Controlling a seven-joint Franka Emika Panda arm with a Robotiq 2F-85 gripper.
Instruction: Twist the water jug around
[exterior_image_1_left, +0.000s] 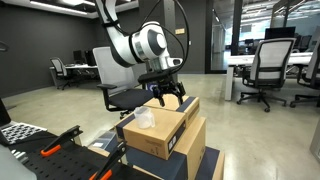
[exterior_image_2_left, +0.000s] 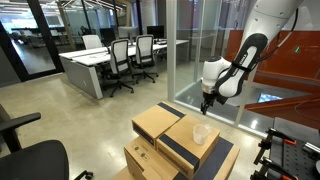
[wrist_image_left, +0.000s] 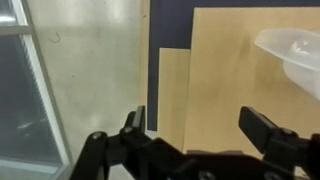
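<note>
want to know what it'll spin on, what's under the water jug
The small translucent whitish plastic jug sits on a brown cardboard box, itself stacked on a lower brown cardboard box. The patch right beneath the jug is covered.

Around me spreads a glossy, pale concrete floor (exterior_image_2_left: 60, 105) that gleams with reflected light. In an exterior view a long white office desk (exterior_image_2_left: 85, 62) stands with black-framed swivel chairs (exterior_image_2_left: 121, 55) beside it, near clear glass partition walls (exterior_image_2_left: 182, 40). In an exterior view I see a grey mesh-backed swivel chair (exterior_image_1_left: 270, 62) near dark walls (exterior_image_1_left: 200, 35).
</note>
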